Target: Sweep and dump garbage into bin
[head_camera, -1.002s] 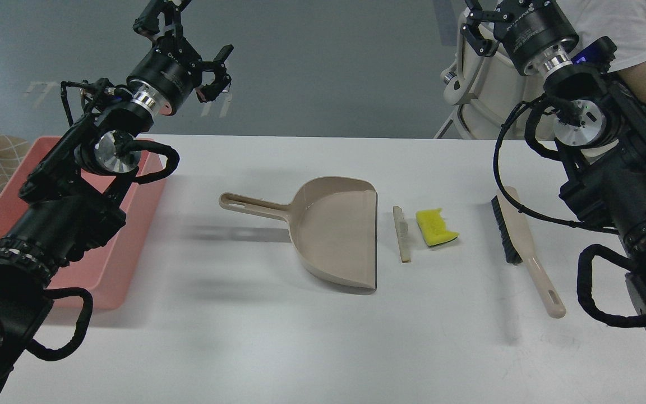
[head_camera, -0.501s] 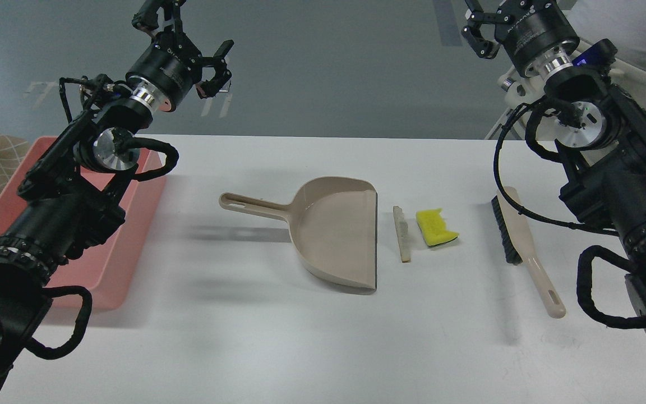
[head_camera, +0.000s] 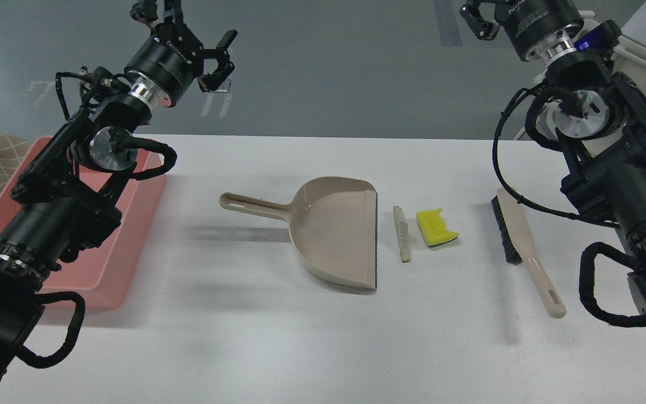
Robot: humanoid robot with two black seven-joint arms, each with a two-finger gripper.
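left gripper (head_camera: pixel 191 31) sits in the upper left of the frame, raised well above the table, fingers spread, nothing between them. right gripper (head_camera: pixel 483 17) is at the top right, partly cut by the frame edge; can't tell how its fingers stand. both arms run down the left and right edges of the frame, clear of everything on the table.

white table (head_camera: pixel 244 348) fills the lower frame. beige dustpan (head_camera: pixel 331 233) lies flat at centre, handle pointing left, open mouth facing right. thin beige strip (head_camera: pixel 402 233) lies just right of the dustpan mouth, roughly parallel to it, not touching. yellow sponge piece (head_camera: pixel 436 226) lies just right of the strip, jagged edge up, dark underside showing at its lower edge. brush (head_camera: pixel 516 235) lies further right, apart from the sponge, black bristles facing left, handle running toward lower right.

pink bin (head_camera: pixel 115 252) sits at the left edge of the table, partly hidden behind the left arm, well apart from the garbage.
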